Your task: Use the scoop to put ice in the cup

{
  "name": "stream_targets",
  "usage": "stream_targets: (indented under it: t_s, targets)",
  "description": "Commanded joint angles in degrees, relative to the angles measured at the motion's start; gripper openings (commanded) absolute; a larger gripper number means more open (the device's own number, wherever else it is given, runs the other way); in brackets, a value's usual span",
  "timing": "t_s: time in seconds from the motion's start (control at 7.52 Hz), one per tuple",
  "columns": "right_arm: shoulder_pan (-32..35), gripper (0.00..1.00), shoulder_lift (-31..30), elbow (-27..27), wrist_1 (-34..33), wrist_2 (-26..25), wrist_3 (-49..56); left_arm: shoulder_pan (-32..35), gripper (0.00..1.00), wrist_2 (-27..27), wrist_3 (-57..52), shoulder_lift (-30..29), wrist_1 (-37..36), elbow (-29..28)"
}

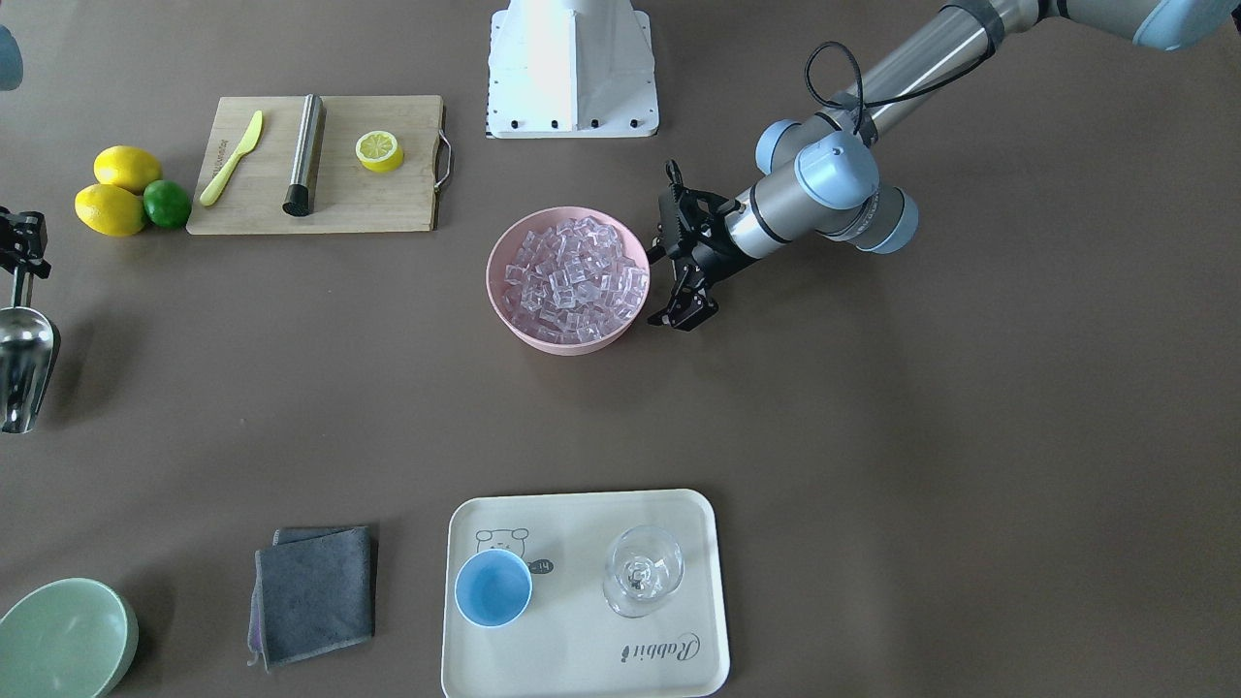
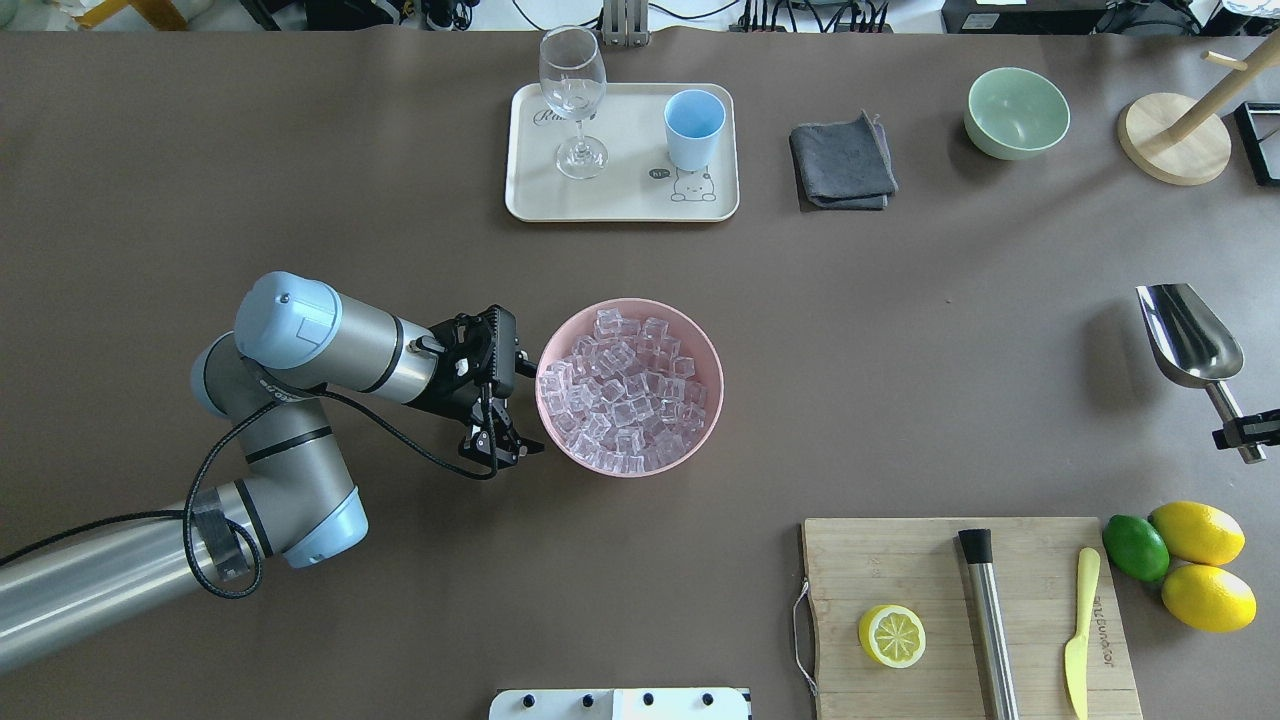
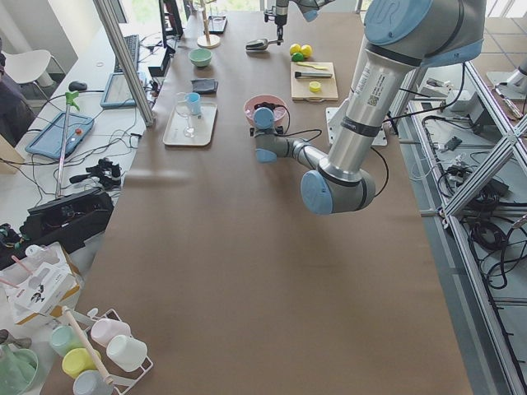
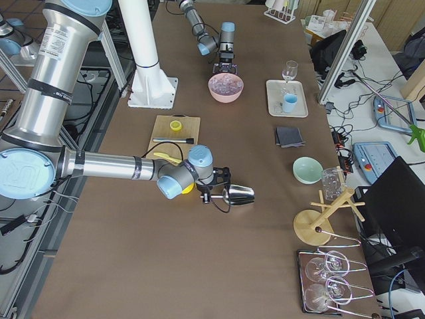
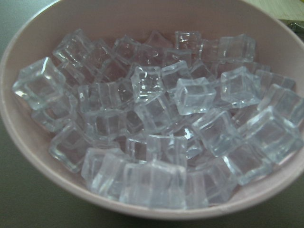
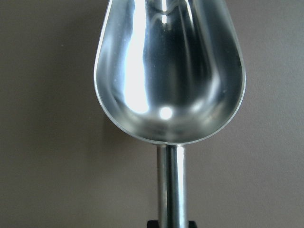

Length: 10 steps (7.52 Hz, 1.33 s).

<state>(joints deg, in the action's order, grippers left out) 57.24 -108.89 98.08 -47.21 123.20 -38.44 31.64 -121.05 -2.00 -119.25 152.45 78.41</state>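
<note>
Filling the left wrist view, the ice (image 5: 190,95) heaps in one pink bowl (image 5: 142,19), while only the wide views show the one cup (image 2: 694,128) on its tray (image 2: 620,195), the right gripper (image 2: 1245,432) clamped on the handle of the one scoop (image 2: 1190,335), and the left gripper (image 2: 500,445) beside the bowl, its fingers spread wide.

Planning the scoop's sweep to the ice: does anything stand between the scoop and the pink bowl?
Nothing visible: only bare table between the scoop in the right gripper and the pink bowl of ice.
</note>
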Motion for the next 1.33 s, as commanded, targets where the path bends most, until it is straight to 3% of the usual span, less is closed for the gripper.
stream_targets:
  t_s: [0.0,0.13,0.27,0.67,0.93,1.2]
  targets:
    - [1.0,0.00,0.5,6.0,-6.2,1.1,9.9,0.5,0.97,-0.2,-0.3,0.0,-0.1,0.1]
    - [1.2,0.00,2.1,11.0,-12.6,1.0,12.9,0.5,0.97,-0.2,-0.3,0.0,0.0,0.0]
    - [1.3,0.00,3.8,12.2,-14.8,1.2,15.1,0.5,0.97,-0.2,-0.3,-0.1,0.0,0.0]
    - [1.4,0.00,6.1,18.4,-17.0,3.4,21.6,0.4,0.97,0.0,-0.2,-0.2,0.0,0.1]
    - [1.0,0.00,13.8,22.2,-28.5,3.5,22.0,0.4,0.97,0.2,-0.3,-0.3,0.0,0.1]
    - [-4.1,0.00,23.1,24.2,-39.7,1.4,30.5,0.4,0.97,0.2,-0.2,-0.4,0.0,0.1]
